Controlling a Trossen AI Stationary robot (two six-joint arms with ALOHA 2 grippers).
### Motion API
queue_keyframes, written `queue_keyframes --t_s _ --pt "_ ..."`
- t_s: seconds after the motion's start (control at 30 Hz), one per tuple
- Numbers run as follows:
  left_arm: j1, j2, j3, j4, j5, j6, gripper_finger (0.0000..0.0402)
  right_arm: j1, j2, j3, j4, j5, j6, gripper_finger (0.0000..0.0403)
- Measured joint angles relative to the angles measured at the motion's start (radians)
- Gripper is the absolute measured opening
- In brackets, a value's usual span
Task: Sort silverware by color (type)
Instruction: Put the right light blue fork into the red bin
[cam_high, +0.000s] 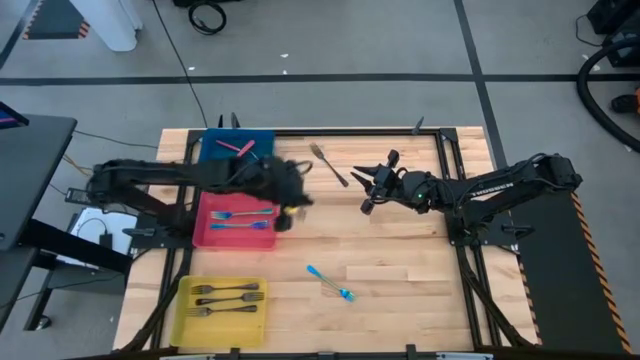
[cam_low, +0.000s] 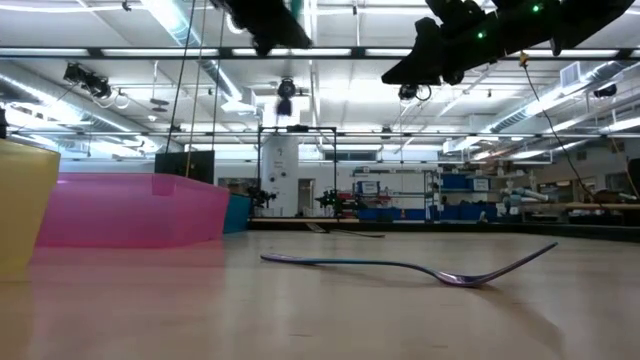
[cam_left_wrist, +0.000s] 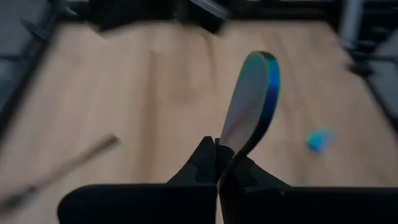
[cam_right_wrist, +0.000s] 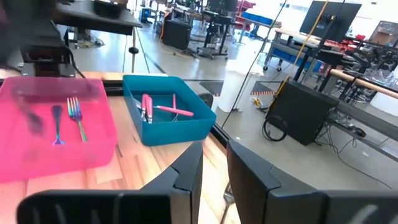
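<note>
The left gripper (cam_high: 293, 205) hangs over the right edge of the pink bin (cam_high: 205, 236), its fingers (cam_left_wrist: 205, 165) pinched tight on a blue-tinted utensil (cam_left_wrist: 252, 99) whose rounded end sticks out past the fingertips in its own wrist view. Two more blue forks (cam_high: 238, 219) lie side by side inside that pink bin, handles pointing in opposite directions. Behind it, the teal bin (cam_high: 262, 140) holds the red-handled forks (cam_high: 238, 147), lying crossed. Near the front edge of the table (cam_high: 400, 270), the yellow bin (cam_high: 183, 318) holds three dark metal forks (cam_high: 228, 298). The right gripper (cam_high: 368, 188) hovers above the middle of the table's back half, pointed toward the left arm, with its fingers (cam_right_wrist: 186, 171) standing a little apart and nothing between them. Just beside its tips, toward the back, a dark metal fork (cam_high: 328, 164) lies loose on the wood at a slant, not touching the gripper. A blue fork (cam_high: 330, 283) lies by itself on the bare wood toward the front, well apart from both grippers; from table height it shows as a thin curved shape (cam_low: 420, 268) resting on its bend, with both arms up high above it.
</note>
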Motion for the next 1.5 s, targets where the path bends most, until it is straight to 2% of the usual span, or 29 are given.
queue_keyframes --t_s 0.27,0.5,0.63,0.77,0.9,1.07,1.23,1.5 --pt "-0.221 -0.134 0.000 -0.356 0.000 -0.274 0.0001 0.000 0.000 0.000 -0.018 -0.001 0.019 0.0082" --pt "-0.444 -0.140 -0.003 -0.644 -0.002 -0.561 0.0004 0.001 0.000 0.000 -0.054 -0.013 0.133 0.0082" --pt "-0.561 -0.132 -0.033 -0.690 -0.001 -0.721 0.0004 0.013 0.000 0.000 -0.062 -0.045 0.166 0.0082" --pt "-0.657 -0.133 -0.052 -0.667 -0.005 -0.849 0.0005 0.037 0.000 0.000 -0.066 -0.060 0.202 0.0082" --pt "-0.712 -0.133 -0.070 -0.655 -0.083 -0.884 0.0005 0.067 0.000 0.000 -0.066 -0.060 0.217 0.0082" --pt "-0.687 -0.133 -0.075 -0.725 -0.168 -0.793 0.0006 0.096 0.000 0.000 -0.066 -0.060 0.250 0.0082" --pt "-0.574 -0.136 -0.075 -0.810 -0.172 -0.693 0.0006 0.109 0.000 0.000 -0.065 -0.060 0.256 0.0082" --pt "-0.346 -0.136 -0.075 -0.834 -0.173 -0.395 0.0006 0.113 0.000 0.000 -0.068 -0.060 0.256 0.0082"
